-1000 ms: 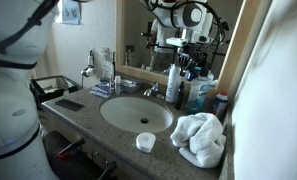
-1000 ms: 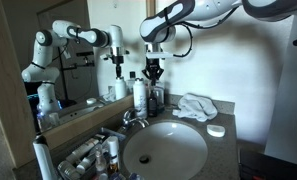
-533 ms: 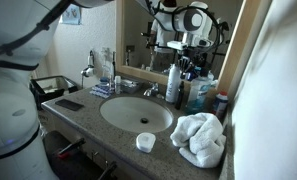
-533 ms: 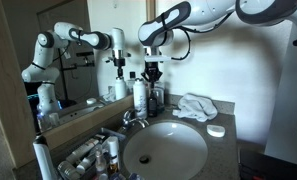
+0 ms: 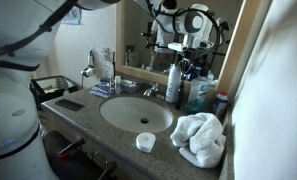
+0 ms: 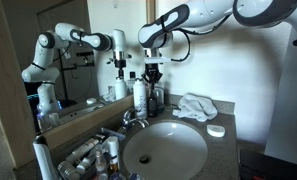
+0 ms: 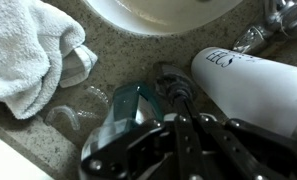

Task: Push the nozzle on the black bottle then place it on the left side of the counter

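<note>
gripper (image 6: 155,74) hangs right over the nozzle (image 6: 154,85), black bottle (image 6: 154,98) standing at the back of the counter (image 5: 76,114) beside the white bottle (image 6: 139,95), fingers nearly shut, so press and move both look pending.

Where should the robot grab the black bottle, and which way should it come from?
Probably the slim neck just under the nozzle, coming straight down from above. The black bottle stands upright, close between the white bottle and the blue-tinted bottle, so its sides look crowded. The gripper hangs right over it.
</note>
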{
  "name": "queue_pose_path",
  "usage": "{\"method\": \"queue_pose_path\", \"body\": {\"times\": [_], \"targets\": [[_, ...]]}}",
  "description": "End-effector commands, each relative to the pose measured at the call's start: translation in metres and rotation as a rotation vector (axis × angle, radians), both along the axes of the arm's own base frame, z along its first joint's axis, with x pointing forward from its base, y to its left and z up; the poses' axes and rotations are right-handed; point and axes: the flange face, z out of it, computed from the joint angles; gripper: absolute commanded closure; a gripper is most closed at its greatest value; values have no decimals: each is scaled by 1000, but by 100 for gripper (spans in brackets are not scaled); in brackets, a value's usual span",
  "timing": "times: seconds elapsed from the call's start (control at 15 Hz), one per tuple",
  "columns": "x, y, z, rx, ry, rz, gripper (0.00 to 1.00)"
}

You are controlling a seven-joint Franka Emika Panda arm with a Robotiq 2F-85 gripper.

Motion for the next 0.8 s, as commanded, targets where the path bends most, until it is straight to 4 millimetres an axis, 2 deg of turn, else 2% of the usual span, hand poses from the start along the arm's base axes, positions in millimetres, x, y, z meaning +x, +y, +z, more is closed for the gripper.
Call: {"method": "queue_pose_path", "body": {"times": [0.0, 0.73], "targets": [[5, -3, -2, 17, -5, -36, 94], [4, -2, -13, 21, 14, -33, 94]]}}
